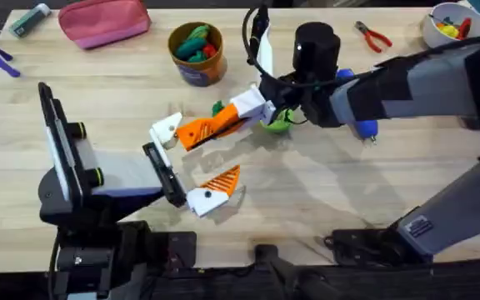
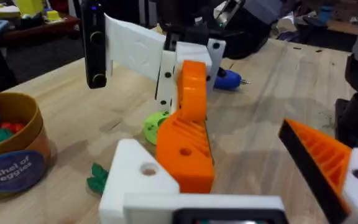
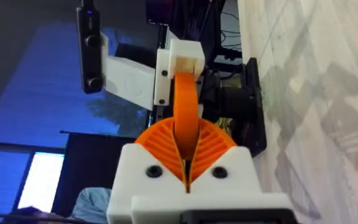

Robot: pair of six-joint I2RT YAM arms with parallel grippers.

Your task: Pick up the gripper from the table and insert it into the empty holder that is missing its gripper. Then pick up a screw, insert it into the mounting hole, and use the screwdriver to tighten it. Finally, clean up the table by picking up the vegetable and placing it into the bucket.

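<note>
My right gripper (image 1: 226, 122) reaches across the middle, its orange pads (image 3: 166, 142) shut on the orange gripper (image 2: 183, 155). The piece rests against the white holder (image 2: 135, 177), one finger of my left gripper (image 1: 192, 162), which stands open. The holder's hole faces up, and how deep the piece sits I cannot tell. The left gripper's other finger carries an orange wedge (image 2: 325, 158). The blue screwdriver (image 1: 365, 127) lies mostly under the right arm. The dark green vegetable (image 1: 217, 108) lies between the bucket (image 1: 197, 52) and the grippers. The screw is out of view.
A bright green disc (image 1: 275, 123) lies just beside the right gripper. Red-handled pliers (image 1: 376, 37) and a white bowl (image 1: 450, 25) sit at the far right, and a pink pouch (image 1: 104, 21) at the far left. The bucket holds toy vegetables.
</note>
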